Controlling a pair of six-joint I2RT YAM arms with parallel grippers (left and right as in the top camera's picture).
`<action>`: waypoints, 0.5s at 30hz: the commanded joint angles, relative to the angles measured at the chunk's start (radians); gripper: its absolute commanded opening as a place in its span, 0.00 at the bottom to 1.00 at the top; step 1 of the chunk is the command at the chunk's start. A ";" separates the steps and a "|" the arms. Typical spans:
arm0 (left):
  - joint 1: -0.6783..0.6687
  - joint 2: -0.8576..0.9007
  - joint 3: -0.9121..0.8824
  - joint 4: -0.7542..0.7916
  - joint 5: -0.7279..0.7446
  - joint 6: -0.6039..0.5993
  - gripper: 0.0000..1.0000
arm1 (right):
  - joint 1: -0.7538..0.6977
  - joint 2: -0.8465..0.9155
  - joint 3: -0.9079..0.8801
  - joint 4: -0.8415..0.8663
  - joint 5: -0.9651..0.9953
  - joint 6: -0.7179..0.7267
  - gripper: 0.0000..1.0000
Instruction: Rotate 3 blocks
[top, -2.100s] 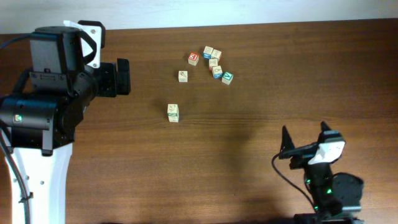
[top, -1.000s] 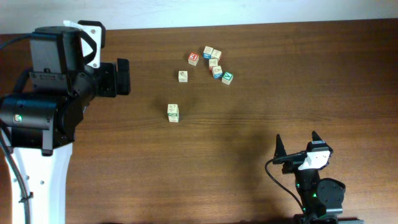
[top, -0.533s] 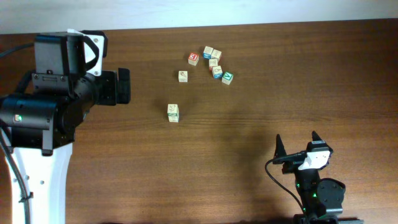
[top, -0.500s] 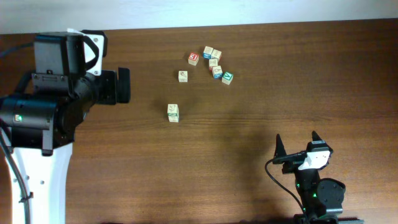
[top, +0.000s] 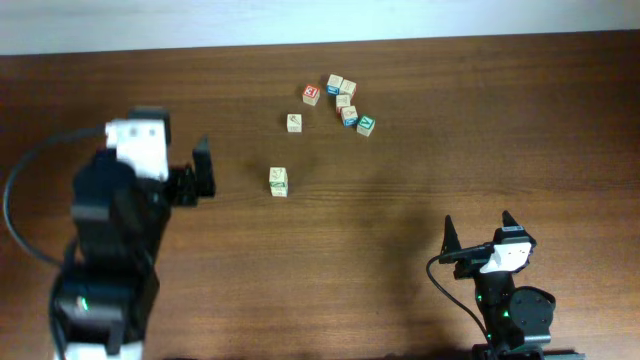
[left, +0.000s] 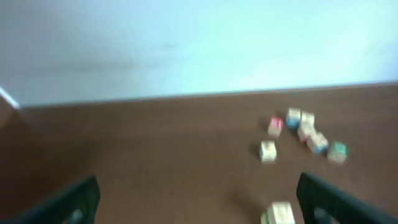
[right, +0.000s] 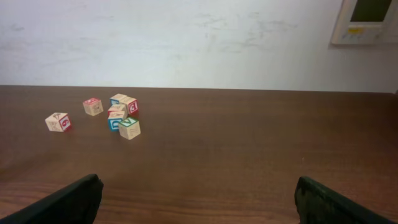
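Left gripper (left: 198, 202) wide, yellow-faced block (top: 278, 181) near ahead, right gripper (top: 478, 225) wide, well apart from blocks (top: 366, 125)

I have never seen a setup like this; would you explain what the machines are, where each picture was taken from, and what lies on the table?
These are two robot arms at a wooden table. One picture looks down from above; the other two come from a camera on each wrist, so the dark shapes in their bottom corners are that arm's fingers. The left wrist picture is blurred. The left gripper and the right gripper are open and hold nothing. Small alphabet blocks lie on the table: a cluster toward the far edge and two blocks together nearer the left gripper.
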 joint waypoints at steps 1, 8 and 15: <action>0.023 -0.190 -0.272 0.137 -0.014 0.024 0.99 | 0.006 -0.010 -0.010 0.000 0.008 0.001 0.99; 0.029 -0.519 -0.694 0.403 -0.015 0.140 0.99 | 0.006 -0.010 -0.010 0.001 0.008 0.001 0.98; 0.029 -0.760 -0.869 0.415 -0.083 0.161 0.99 | 0.006 -0.010 -0.010 0.000 0.008 0.001 0.98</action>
